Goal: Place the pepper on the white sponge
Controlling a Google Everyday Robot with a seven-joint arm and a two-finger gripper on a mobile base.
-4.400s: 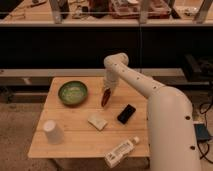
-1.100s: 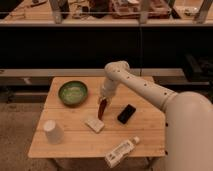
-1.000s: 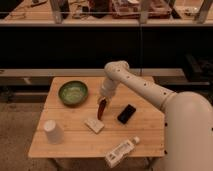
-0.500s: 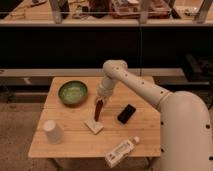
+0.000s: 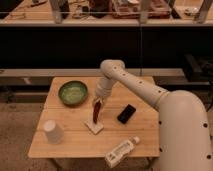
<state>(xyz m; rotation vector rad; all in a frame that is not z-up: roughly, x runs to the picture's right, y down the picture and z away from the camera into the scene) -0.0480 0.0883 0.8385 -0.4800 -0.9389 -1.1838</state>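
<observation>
My gripper (image 5: 96,104) hangs over the middle of the wooden table (image 5: 75,137), pointing down. It is shut on the dark red pepper (image 5: 95,112), which hangs upright below the fingers. The pepper's lower tip is just above or touching the white sponge (image 5: 94,126), an off-white block lying directly beneath it. I cannot tell whether they touch.
A green bowl (image 5: 73,92) sits at the back left. A white cup (image 5: 52,131) stands at the front left. A black phone (image 5: 126,113) lies right of the sponge. A white bottle (image 5: 121,151) lies on its side at the front edge.
My gripper has moved left and toward the front with the pepper, from above the table's middle to right over the sponge. The sponge has shifted a little toward the front; the other things have not moved.
</observation>
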